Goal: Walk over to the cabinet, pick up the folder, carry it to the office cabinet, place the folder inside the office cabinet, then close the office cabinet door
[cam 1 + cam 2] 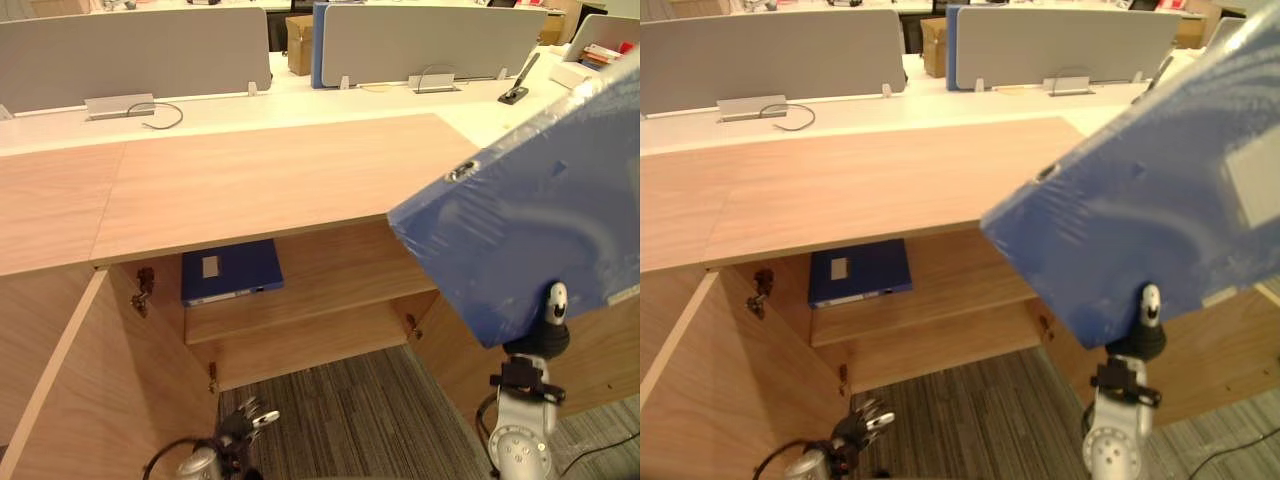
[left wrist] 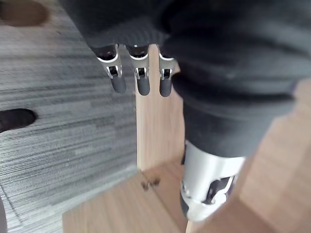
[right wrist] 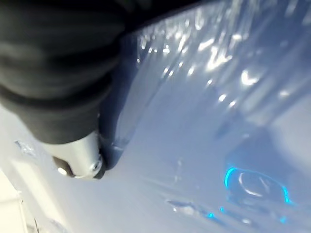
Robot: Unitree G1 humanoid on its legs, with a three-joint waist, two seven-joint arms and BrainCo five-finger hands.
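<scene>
Folder (image 1: 520,210) tilts at the frame's right, its lower edge pinched by my right hand (image 1: 553,318), thumb on its face. My left hand (image 1: 245,425) hangs relaxed, fingers straight, at lower left by the open cabinet (image 1: 330,275).

We cannot read any words or numbers here. The big blue folder (image 1: 1120,230) has a pale label (image 1: 1255,185), but we can make out no writing on it. The other blue folder (image 1: 232,270), inside the cabinet (image 1: 300,318), has a little grey label (image 1: 210,266), too small to read.
</scene>
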